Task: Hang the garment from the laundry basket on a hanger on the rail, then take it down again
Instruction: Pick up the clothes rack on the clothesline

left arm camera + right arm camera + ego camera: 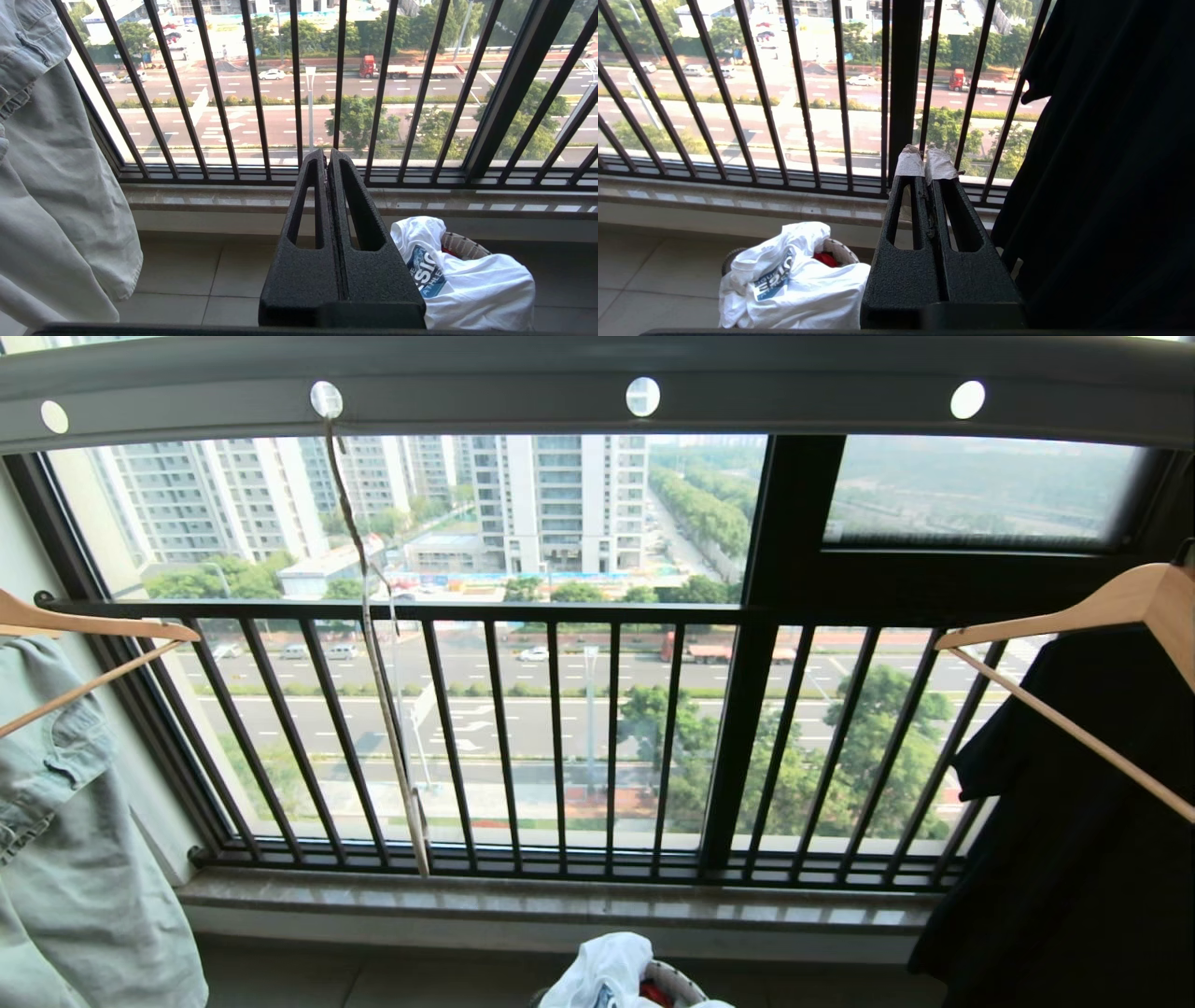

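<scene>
garment point(472, 284): white tee, heaped over laundry basket point(462, 245) on floor under the window; soft, light, limp, will sag and unfold when lifted.
grip spot: top fold near the blue logo, pinch a bunched ridge.
hanger point(373, 644): thin wire, hangs from rail point(597, 392), likely swings.
left claw point(327, 156): closed, empty, above the floor.
right claw point(924, 161): closed, empty, near basket.

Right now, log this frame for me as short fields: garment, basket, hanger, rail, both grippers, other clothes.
garment: white T-shirt heaped over the laundry basket, on the floor below the window
hanger: thin wire hanger dangling empty from a hole in the rail
left gripper: shut, empty, off the basket
right gripper: shut, empty
other clothes: pale denim garment at left, dark garment at right, both on wooden hangers
</scene>
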Tool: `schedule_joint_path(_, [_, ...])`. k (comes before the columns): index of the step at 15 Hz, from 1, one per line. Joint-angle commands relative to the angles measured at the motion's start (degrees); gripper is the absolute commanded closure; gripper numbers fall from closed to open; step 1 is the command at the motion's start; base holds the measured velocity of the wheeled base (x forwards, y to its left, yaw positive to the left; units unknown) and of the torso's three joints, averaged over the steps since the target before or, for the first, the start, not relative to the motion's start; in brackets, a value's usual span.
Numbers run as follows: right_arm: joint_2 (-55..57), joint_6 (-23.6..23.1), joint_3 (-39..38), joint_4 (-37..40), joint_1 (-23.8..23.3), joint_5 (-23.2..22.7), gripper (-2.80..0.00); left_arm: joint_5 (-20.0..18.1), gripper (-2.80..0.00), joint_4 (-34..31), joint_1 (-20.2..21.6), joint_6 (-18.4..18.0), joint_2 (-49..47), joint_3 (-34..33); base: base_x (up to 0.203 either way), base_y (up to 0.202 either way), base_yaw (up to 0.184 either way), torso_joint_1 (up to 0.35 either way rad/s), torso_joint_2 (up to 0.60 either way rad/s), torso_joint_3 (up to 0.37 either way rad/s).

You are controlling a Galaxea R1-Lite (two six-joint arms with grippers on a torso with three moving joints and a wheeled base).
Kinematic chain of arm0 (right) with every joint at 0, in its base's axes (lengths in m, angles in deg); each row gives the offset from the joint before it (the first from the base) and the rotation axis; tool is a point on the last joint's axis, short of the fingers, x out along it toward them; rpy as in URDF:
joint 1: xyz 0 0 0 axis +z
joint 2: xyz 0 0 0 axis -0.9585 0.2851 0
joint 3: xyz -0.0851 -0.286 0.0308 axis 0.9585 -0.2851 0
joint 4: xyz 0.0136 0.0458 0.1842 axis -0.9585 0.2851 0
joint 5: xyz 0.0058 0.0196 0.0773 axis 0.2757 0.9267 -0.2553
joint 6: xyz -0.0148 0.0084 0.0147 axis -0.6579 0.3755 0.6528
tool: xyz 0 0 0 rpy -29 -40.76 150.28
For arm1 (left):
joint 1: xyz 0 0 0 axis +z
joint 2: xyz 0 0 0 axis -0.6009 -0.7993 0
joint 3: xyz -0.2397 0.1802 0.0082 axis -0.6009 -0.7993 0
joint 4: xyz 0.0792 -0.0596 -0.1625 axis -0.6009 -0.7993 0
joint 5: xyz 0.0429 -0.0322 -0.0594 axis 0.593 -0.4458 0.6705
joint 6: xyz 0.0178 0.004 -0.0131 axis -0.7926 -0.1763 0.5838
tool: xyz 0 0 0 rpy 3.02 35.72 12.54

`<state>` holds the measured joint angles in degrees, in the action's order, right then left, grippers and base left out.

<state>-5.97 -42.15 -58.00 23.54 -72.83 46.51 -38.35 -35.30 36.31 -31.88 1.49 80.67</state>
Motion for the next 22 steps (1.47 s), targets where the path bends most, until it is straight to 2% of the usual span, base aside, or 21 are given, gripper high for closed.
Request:
schedule_joint_path(1, [0.07, -0.04, 0.00, 0.00, 0.02, -0.03, 0.00, 0.16, 0.00, -0.02, 0.01, 0.20, -0.01, -0.01, 0.000, 0.000, 0.000, 0.000, 0.00, 0.000])
schedule_joint_path(9, [0.07, -0.02, 0.00, 0.00, 0.02, -0.03, 0.00, 0.33, 0.00, 0.20, 0.01, 0.51, -0.01, 0.60, 0.000, 0.000, 0.000, 0.000, 0.00, 0.000])
schedule_joint_path(12, [0.07, -0.02, 0.00, 0.00, 0.02, -0.03, 0.00, -0.87, 0.00, 0.11, 0.01, 3.43, -1.22, 8.13, 0.000, 0.000, 0.000, 0.000, 0.00, 0.000])
schedule_joint_path(15, [0.07, -0.04, 0.00, 0.00, 0.02, -0.03, 0.00, -3.08, 0.00, -3.26, 0.01, 3.81, -7.77, 15.97, 0.000, 0.000, 0.000, 0.000, 0.00, 0.000])
schedule_joint_path(17, [0.07, -0.04, 0.00, 0.00, 0.02, -0.03, 0.00, -6.47, 0.00, -5.14, 0.03, 3.91, -14.37, 20.98, 0.000, 0.000, 0.000, 0.000, 0.00, 0.000])
schedule_joint_path(20, [0.07, 0.04, 0.00, 0.00, 0.02, -0.03, 0.00, -10.49, 0.00, -11.16, -0.09, 3.87, -26.24, 33.23, 0.000, 0.000, 0.000, 0.000, 0.00, 0.000])
schedule_joint_path(22, [0.07, -0.04, 0.00, 0.00, 0.02, -0.03, 0.00, -18.42, 0.00, -15.04, -0.34, 3.92, -32.73, 40.10, 0.000, 0.000, 0.000, 0.000, 0.00, 0.000])
